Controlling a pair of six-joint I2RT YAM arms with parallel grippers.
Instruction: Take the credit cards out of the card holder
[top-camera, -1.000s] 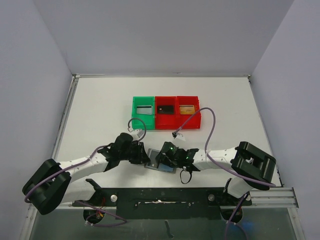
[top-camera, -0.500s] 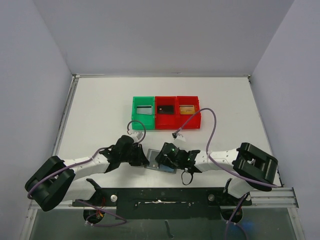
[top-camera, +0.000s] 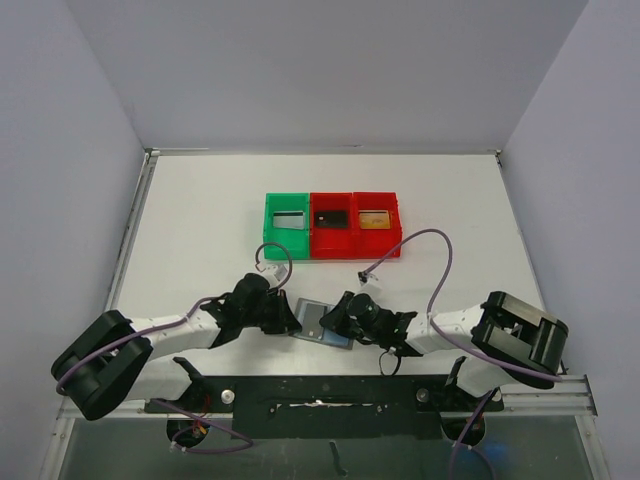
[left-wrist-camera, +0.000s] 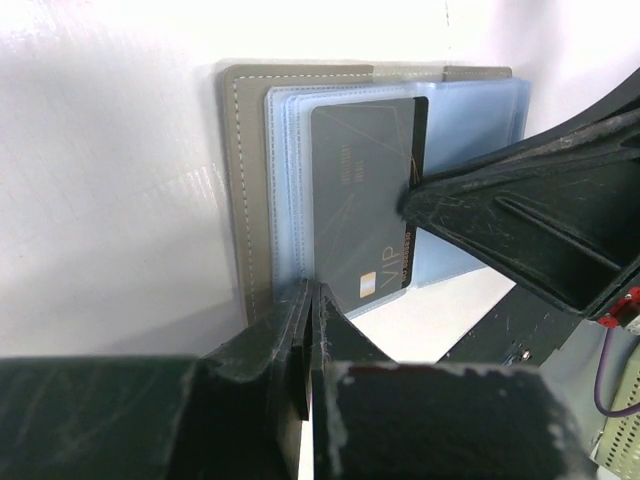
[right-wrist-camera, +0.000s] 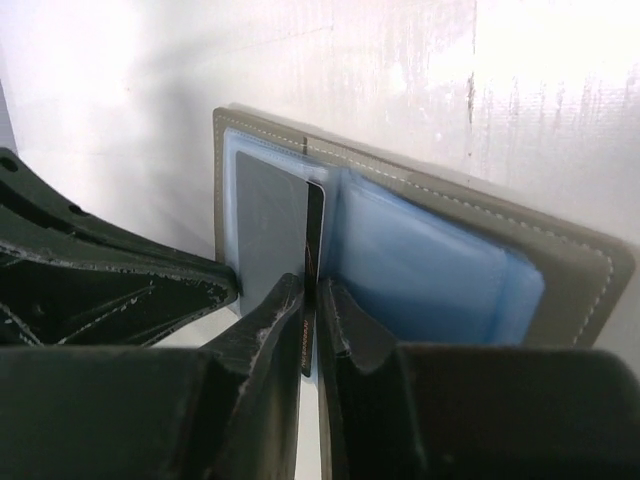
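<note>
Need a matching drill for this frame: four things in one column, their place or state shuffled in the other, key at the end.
1 green bin
2 card holder
3 dark card
4 left gripper

A lying open on the table, between the two arms
B pinched edge-on by the right gripper
C just left of the red bins
D shut, tips at the holder's edge

Pairs: 1-C, 2-A, 3-B, 4-D
</note>
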